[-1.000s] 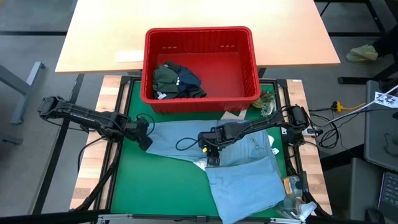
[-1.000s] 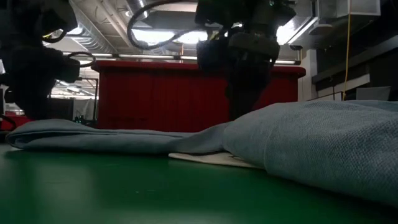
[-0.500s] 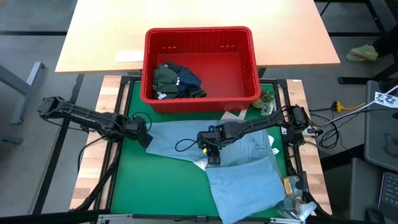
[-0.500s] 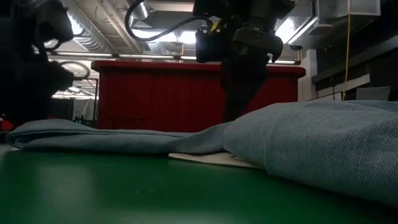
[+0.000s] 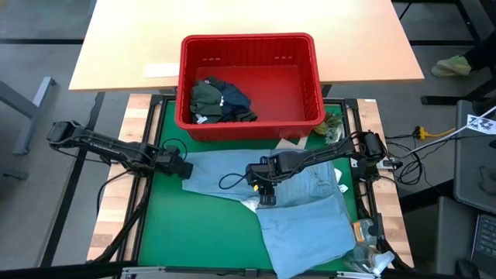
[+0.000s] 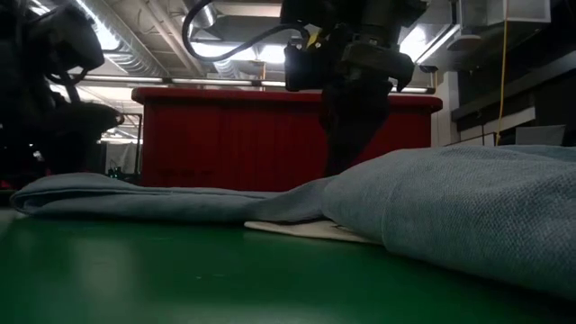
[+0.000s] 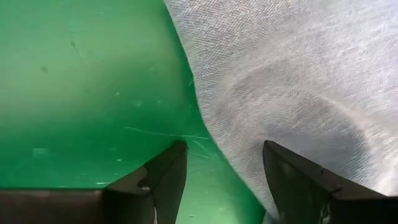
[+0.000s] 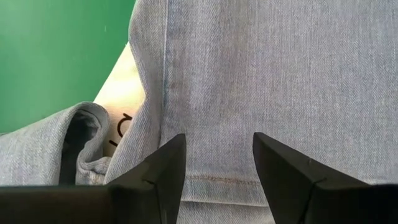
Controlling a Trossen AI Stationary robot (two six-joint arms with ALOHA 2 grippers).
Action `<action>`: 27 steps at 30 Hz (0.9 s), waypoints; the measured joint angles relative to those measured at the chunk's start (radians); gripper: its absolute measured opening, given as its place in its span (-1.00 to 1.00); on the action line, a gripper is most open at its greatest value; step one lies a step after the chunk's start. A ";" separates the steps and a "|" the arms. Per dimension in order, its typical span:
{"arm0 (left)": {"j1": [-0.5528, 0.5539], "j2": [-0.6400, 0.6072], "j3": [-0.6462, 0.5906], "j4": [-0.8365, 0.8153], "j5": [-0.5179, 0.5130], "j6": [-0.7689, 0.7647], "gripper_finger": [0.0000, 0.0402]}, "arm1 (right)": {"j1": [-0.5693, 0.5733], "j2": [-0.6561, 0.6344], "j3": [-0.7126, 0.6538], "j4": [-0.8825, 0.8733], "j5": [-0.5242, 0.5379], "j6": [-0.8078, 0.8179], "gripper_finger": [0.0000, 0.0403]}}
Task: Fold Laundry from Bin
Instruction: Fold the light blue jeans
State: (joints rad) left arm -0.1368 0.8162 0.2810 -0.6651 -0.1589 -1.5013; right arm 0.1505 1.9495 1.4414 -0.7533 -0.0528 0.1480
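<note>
A light blue garment (image 5: 302, 209) lies spread on the green mat, part flat and part bunched into a thick fold (image 6: 450, 207). My left gripper (image 5: 183, 167) hangs open at the garment's left edge (image 7: 205, 124), one finger over bare mat and the other over cloth. My right gripper (image 5: 266, 195) points down, open, over the garment's middle (image 8: 261, 74), beside a stitched seam. The red bin (image 5: 248, 37) stands at the mat's far edge with dark olive and navy laundry (image 5: 218, 99) lying in its left half. My left gripper stands astride the garment's left edge; I cannot tell whether its fingers touch the cloth. My right gripper's open fingers point down at the garment's middle (image 8: 217, 124); whether the tips touch the cloth cannot be told.
A white bag with black print (image 8: 121, 106) lies under the garment, showing at its near edge (image 5: 249, 203). Small clutter sits at the mat's right side (image 5: 332, 128) and near right corner (image 5: 364, 232). Bare green mat (image 5: 194, 232) lies at the near left.
My left gripper has rolled about its own axis, sunk a little and opened at the garment's left edge. The garment lies as before. My right gripper has kept its place.
</note>
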 joint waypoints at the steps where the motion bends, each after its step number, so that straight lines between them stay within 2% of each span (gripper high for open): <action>1: 0.000 0.001 -0.001 0.011 -0.003 -0.013 0.01 | 0.000 0.000 0.000 -0.001 0.000 0.000 -0.08; 9: -0.001 0.017 -0.002 0.051 -0.047 -0.045 0.00 | 0.000 0.000 0.000 0.000 0.000 0.000 -0.08; 13: -0.001 0.049 -0.002 0.087 -0.053 -0.042 -0.07 | 0.000 0.000 0.000 0.000 0.002 0.000 -0.08; 18: -0.001 0.084 -0.002 0.151 -0.064 -0.031 -0.37 | 0.000 0.000 0.000 -0.011 0.027 0.000 -0.08; 24: -0.001 0.067 -0.002 0.191 -0.059 0.011 -0.92 | 0.001 -0.035 0.000 -0.037 0.037 0.001 -0.08; 27: -0.001 0.041 0.013 0.184 -0.027 0.047 -0.95 | 0.001 -0.075 0.000 -0.044 0.077 0.001 -0.08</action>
State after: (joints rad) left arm -0.1375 0.8571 0.2942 -0.4815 -0.1863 -1.4544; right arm 0.1513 1.8749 1.4414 -0.7971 0.0242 0.1494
